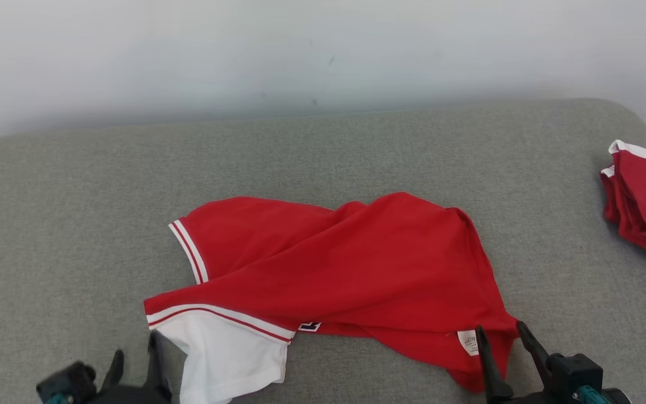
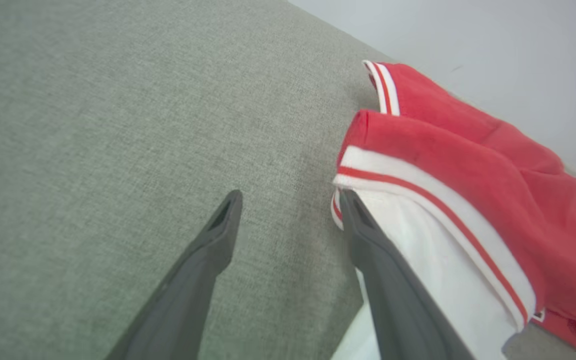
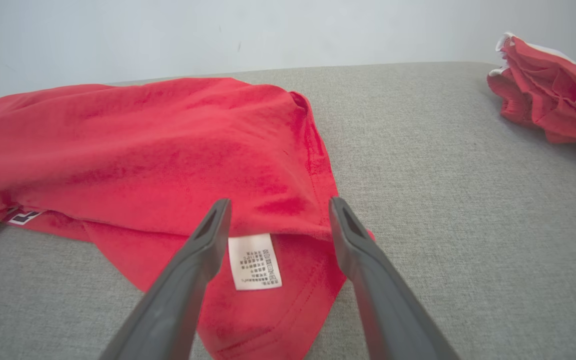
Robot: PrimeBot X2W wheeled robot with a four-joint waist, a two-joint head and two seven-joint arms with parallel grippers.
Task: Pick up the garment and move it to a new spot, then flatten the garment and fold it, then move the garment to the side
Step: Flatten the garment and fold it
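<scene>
Red shirt rumpled, half-spread: white panel just beside left tool, labelled hem corner at right tool. Both tools released, empty.

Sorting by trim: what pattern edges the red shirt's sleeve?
The sleeve cuff has white bands flanking a thin red line; left wrist view.

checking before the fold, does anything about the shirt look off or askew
The red garment lies rumpled, not flat: its white part bunches at the near left, and the care label shows at the near right, so that corner looks flipped.
</scene>
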